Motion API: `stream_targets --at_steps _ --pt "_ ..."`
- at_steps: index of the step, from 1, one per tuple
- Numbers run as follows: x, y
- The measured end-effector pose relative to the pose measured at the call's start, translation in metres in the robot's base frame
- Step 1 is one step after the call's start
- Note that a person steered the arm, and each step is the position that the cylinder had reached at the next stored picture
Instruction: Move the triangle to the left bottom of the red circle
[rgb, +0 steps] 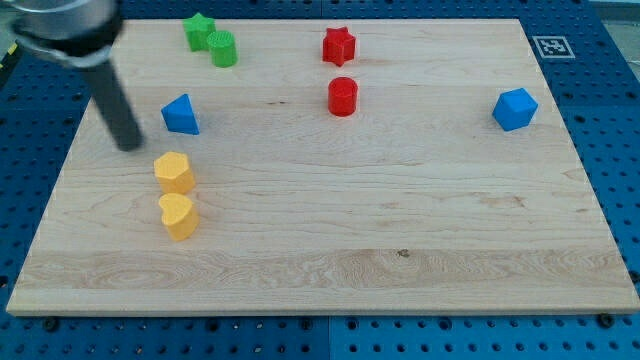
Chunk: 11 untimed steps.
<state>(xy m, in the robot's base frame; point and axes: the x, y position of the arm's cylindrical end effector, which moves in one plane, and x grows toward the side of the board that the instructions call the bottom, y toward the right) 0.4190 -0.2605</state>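
- Sitting just to the right of my tip (131, 145) and a little toward the view's top, the blue triangle (181, 114) is near but apart, with a sliver of bare worktop (400, 220) between.
- No pincer is fitted on this arm, only a rod, so there is no apart or together state to tell.
- Well beyond the triangle, further right of my tip, stands the red circle (343, 96); I judge the push must run rightward, ending below-left of it.
- Triangle: small blue wedge, apex toward the view's top, lying flat.
- Just below-right of my tip sit a yellow hexagon and a yellow heart, off the likely path.
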Motion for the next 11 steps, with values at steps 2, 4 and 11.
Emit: stream_targets --at_steps 2,4,11 --pt "-0.068 0.017" --pt "-0.027 0.045" --pt "-0.038 0.153"
